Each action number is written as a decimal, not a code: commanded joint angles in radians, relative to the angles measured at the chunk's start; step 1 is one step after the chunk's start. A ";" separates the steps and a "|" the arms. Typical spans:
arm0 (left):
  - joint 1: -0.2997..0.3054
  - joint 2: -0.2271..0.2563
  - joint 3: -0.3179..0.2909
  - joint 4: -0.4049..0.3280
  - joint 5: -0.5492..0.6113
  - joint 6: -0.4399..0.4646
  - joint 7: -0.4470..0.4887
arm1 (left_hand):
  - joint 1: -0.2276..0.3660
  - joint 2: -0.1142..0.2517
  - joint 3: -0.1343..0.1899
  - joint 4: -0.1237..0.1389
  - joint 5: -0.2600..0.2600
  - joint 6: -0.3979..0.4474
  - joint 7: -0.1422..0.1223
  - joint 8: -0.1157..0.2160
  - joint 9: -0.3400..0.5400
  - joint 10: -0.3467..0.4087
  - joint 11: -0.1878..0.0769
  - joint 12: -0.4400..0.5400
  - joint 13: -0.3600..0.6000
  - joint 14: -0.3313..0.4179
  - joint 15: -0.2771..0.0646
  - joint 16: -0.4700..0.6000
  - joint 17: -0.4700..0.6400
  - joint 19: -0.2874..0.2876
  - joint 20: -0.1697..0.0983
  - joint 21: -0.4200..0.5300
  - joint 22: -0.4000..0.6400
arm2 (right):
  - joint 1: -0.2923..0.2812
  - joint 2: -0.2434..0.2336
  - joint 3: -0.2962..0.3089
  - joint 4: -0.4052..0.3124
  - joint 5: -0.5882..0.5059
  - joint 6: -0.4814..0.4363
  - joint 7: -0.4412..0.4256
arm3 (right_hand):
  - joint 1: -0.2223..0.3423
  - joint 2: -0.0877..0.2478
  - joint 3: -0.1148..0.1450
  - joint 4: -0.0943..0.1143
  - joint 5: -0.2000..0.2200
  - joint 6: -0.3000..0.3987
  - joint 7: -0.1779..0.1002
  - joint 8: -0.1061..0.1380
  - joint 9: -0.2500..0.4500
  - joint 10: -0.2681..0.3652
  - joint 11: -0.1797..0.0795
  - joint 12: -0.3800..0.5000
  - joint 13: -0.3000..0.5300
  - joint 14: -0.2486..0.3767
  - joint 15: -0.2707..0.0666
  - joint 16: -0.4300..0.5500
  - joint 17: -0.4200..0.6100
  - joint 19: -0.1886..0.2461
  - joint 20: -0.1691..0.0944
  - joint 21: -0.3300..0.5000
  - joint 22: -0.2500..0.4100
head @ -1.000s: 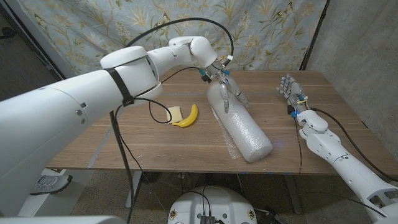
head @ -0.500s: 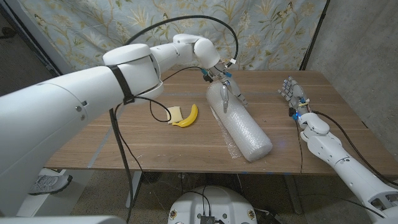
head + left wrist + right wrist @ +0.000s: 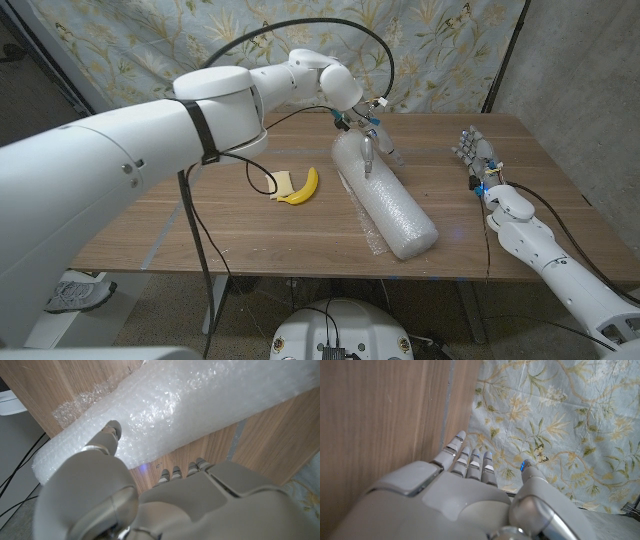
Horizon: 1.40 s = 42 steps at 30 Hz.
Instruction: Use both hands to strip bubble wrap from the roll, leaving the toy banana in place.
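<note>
Left arm reaches far across the table, left hand [image 3: 368, 136] at the far end of the roll [image 3: 385, 196], thumb over its wrap, the other fingers past its side. Right arm comes in along the right edge, right hand [image 3: 475, 152] standing upright, fingers [image 3: 465, 460] straight and slightly apart, holding nothing.

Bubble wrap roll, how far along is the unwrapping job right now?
Early. Done: the left hand has reached the far end of the bubble wrap roll and has its thumb over it. In hand: getting a grip there. Left: no sheet looks pulled free, and the right hand waits open, apart from the roll. The toy banana lies untouched beside the roll.
</note>
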 commanded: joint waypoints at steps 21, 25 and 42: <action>0.009 -0.021 0.021 0.001 -0.009 -0.030 -0.052 | -0.010 0.006 -0.015 0.006 -0.001 -0.190 -0.001 0.000 0.001 -0.171 -0.003 0.009 0.003 -0.135 0.003 0.009 0.006 -0.030 0.001 0.010 0.003 | -0.021 -0.016 0.015 -0.028 0.000 -0.032 -0.046 | -0.006 0.001 0.001 -0.005 0.001 -0.004 -0.003 0.000 0.003 -0.005 0.004 0.002 0.003 0.000 0.010 0.002 0.000 -0.011 0.003 0.000 0.004; 0.008 -0.033 0.026 0.001 -0.009 -0.028 -0.061 | -0.012 0.006 -0.016 0.007 -0.001 -0.192 -0.001 -0.001 0.001 -0.172 -0.002 0.009 0.003 -0.136 0.003 0.009 0.006 -0.030 0.001 0.010 0.003 | -0.022 -0.015 0.018 -0.025 0.003 -0.032 -0.048 | -0.006 0.001 0.002 -0.005 0.001 -0.005 -0.003 0.000 0.003 -0.005 0.004 0.002 0.003 -0.001 0.009 0.001 0.000 -0.013 0.004 0.000 0.004; 0.008 -0.042 0.025 0.001 -0.022 -0.029 -0.105 | -0.017 0.007 -0.022 0.006 -0.001 -0.198 -0.001 0.000 0.001 -0.174 -0.001 0.010 0.004 -0.135 0.008 0.008 0.006 -0.033 0.005 0.010 0.003 | -0.048 -0.023 0.034 -0.032 0.005 -0.045 -0.083 | -0.008 0.001 0.001 -0.005 0.001 -0.007 -0.003 0.000 0.003 -0.006 0.007 0.002 0.003 -0.002 0.012 0.002 0.000 -0.022 0.007 -0.002 0.004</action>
